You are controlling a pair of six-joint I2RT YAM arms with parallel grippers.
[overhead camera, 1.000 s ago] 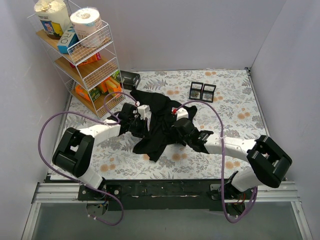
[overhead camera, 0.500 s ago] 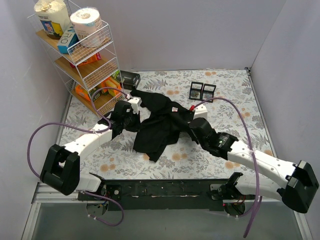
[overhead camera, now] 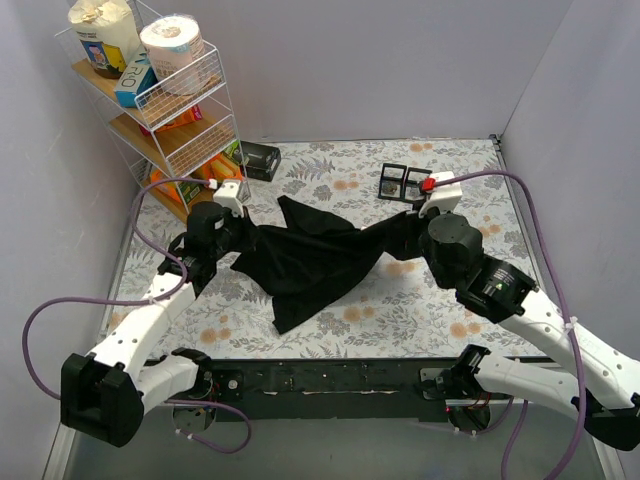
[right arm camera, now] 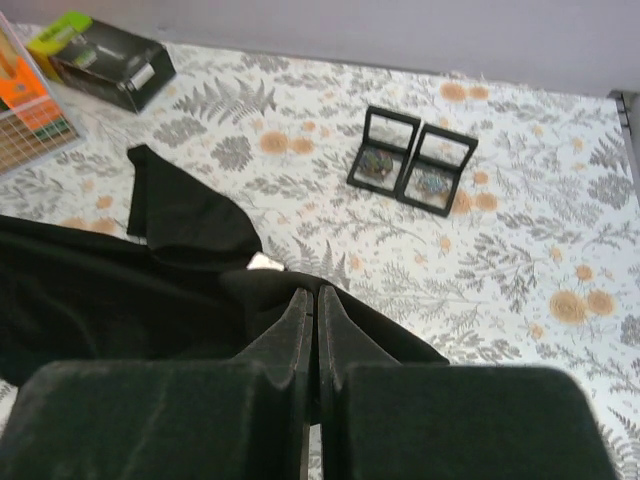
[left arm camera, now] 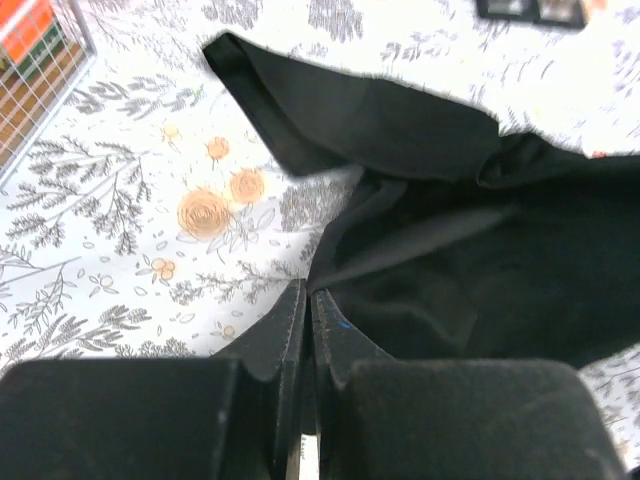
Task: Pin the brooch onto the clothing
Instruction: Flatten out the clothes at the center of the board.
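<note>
Left claw and right claw: both pinched together on the shirt, pulled taut between them, middle sagging onto the floral-print table. Reads as the spreading-out step, pinning not yet begun. Next: lower flat, let go. Can't make it out; pale speck just ahead of the right claw's tips could be a label or the brooch. Two small frame boxes beyond the right claw, black box and wire rack of groceries beyond the left. Plain grey walls all round.
</note>
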